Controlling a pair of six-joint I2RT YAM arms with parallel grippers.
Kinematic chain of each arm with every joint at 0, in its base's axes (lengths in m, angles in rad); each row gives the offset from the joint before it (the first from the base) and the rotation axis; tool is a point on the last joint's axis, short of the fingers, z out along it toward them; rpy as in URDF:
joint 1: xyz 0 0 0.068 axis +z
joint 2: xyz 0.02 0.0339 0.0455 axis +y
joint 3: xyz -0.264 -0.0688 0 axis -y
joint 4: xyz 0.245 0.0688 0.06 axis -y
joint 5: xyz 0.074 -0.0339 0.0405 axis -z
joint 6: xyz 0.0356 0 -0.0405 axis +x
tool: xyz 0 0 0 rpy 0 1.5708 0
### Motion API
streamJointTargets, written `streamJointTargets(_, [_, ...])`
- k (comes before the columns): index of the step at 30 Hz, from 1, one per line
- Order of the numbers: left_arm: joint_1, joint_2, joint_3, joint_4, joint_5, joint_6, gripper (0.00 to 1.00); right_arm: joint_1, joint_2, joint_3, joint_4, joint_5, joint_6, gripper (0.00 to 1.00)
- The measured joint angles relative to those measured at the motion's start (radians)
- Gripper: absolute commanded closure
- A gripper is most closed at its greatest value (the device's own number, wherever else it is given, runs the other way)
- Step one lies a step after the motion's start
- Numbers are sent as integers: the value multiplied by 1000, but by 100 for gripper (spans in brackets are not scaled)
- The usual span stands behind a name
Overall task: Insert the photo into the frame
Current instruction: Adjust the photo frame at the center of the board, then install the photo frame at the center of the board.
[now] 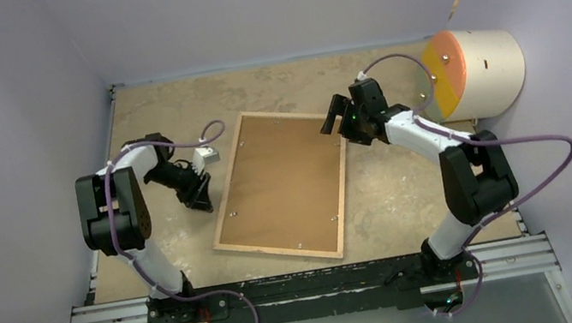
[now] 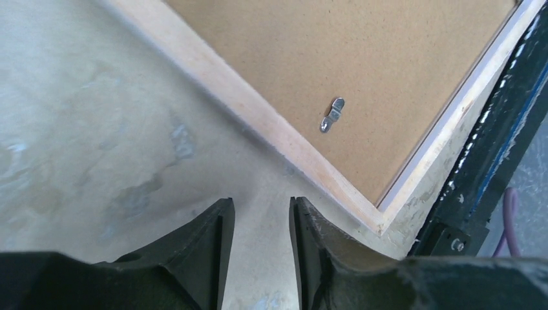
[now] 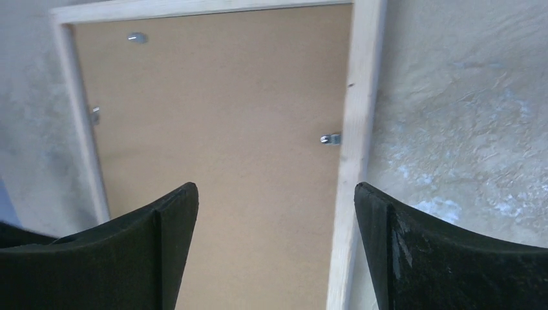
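Flanking the frame (image 1: pixel 279 251) edges, left hand (image 1: pixel 203 199) and right hand (image 1: pixel 331 119) gape.

From above, we've got the frame (image 1: pixel 343 196) lying back up, so its front and pane are pressed to the desk (image 1: pixel 408 185) and out of sight. Whatever sits under the backing board (image 1: pixel 282 184) is covered too. The clips (image 1: pixel 333 218) on that board are mere specks here. By the left arm there's a small pale block (image 1: pixel 208 154), too tiny for us to name. In the left wrist view only one frame corner shows. The rest runs off the top and right edges, and the left hand (image 2: pixel 260 206) is cropped at the bottom. In the right wrist view the right hand (image 3: pixel 276 194) is cropped likewise, and the frame's near end drops off the bottom edge.
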Motion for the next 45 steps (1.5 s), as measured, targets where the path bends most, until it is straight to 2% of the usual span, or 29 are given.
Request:
streamJointTargets(4, [35,10,64,-49,58,4,56,68,-114,-21,7,18,-3,14])
streamJointTargets(8, [29,37,81,-67,116,1,59,270,-147,-36,97,-10,17,18])
streamJointTargets(13, [25,122,80,-72,143,-2,64,511,-64,-58,204,-68,55,22])
streamJointTargets(18, [25,144,75,-66,153,-6,69,649,101,-6,269,-99,71,24])
streamJointTargets(23, [25,145,70,-58,154,-21,77,709,240,72,332,-131,92,26])
streamJointTargets(30, [25,145,65,-52,161,-45,81,730,336,142,384,-157,113,29])
streamJointTargets(45, [27,144,61,-47,163,-63,82,731,377,189,390,-130,110,34])
